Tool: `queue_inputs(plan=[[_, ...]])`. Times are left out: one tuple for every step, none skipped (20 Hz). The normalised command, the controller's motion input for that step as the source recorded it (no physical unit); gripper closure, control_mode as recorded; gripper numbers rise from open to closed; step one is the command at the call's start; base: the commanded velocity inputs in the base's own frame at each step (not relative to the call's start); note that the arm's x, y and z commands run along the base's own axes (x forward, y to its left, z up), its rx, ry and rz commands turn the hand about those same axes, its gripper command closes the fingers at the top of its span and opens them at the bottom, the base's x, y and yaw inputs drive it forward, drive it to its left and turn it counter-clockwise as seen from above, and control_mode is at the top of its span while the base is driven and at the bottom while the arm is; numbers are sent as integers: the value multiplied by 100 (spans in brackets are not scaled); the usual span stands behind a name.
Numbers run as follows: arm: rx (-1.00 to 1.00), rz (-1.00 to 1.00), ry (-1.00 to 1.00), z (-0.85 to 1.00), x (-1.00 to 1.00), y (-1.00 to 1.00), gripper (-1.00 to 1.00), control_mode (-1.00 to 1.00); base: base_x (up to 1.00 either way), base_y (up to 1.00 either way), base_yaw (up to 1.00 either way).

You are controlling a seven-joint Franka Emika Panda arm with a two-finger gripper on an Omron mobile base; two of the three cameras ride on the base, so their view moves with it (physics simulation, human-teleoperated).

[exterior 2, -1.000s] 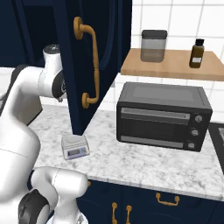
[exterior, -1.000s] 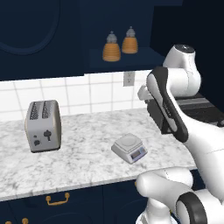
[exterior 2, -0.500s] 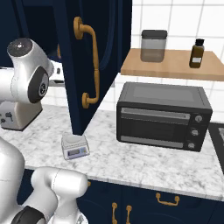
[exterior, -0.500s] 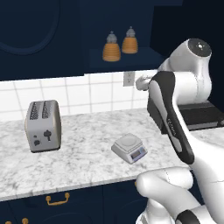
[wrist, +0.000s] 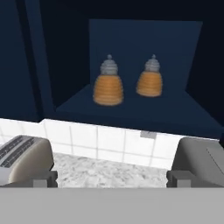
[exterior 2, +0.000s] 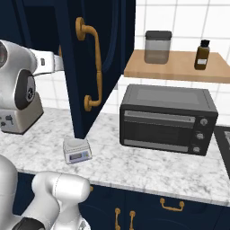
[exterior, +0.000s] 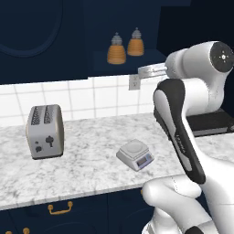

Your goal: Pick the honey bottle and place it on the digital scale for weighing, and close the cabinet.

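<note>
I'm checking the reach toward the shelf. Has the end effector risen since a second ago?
Yes. The end effector has climbed from well above the scale to near the honey bottles, and is open.

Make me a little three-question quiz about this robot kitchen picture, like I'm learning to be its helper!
1. True or false: the honey bottle is already on the digital scale.
2. How many honey bottles stand on the cabinet shelf?
3. What sits on the counter left of the scale in the left base view: A) toaster, B) kettle, C) bowl?

Key: 1. False, the scale's plate is bare. 2. Two. 3. A.
</note>
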Motion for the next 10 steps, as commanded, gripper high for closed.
queue_inputs(plan=[[0,9,0,59,0,0,-100,-100,0,0,0],[1,13,0,62,0,0,-100,-100,0,0,0],[0,9,0,69,0,0,-100,-100,0,0,0],[0,2,0,66,0,0,-100,-100,0,0,0],[0,1,0,56,0,0,-100,-100,0,0,0],[0,3,0,43,2,0,-100,-100,0,0,0],[0,3,-2,35,11,1,-100,-100,0,0,0],[0,4,-15,19,19,4,-100,-100,0,0,0],[2,7,-41,0,4,8,-100,-100,0,0,0],[10,6,-31,0,21,0,-100,-100,0,0,0]])
